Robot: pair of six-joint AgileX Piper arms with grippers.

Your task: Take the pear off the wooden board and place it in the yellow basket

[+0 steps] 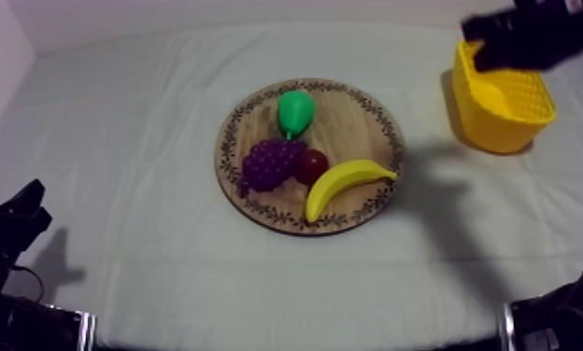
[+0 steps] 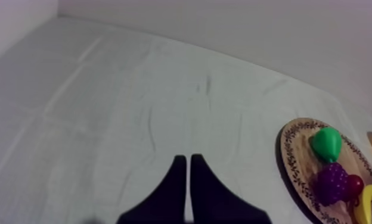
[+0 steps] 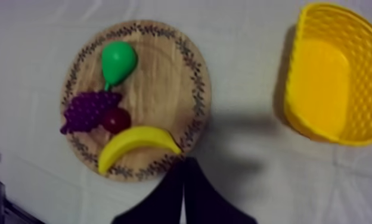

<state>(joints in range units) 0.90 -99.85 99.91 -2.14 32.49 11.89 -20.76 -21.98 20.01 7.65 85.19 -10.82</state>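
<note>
The green pear [image 1: 295, 112] lies on the far side of the round wooden board [image 1: 370, 121] in the middle of the table, beside the grapes [image 1: 272, 163], a small red fruit [image 1: 311, 165] and a banana [image 1: 347, 182]. The yellow basket [image 1: 503, 105] stands at the far right with nothing in it. My right arm [image 1: 529, 35] hangs high over the basket's far rim; in its wrist view the right gripper [image 3: 183, 167] is shut on nothing, above the cloth between the board [image 3: 182, 101] and the basket [image 3: 334, 71], with the pear [image 3: 118, 59] farther off. My left gripper [image 2: 185, 164] is shut, resting low at the left.
Bare grey-white cloth surrounds the board on every side. A wall edges the table at the back and at the far left. My left arm [image 1: 15, 224] sits at the near left corner, and a part of the right arm [image 1: 561, 317] at the near right corner.
</note>
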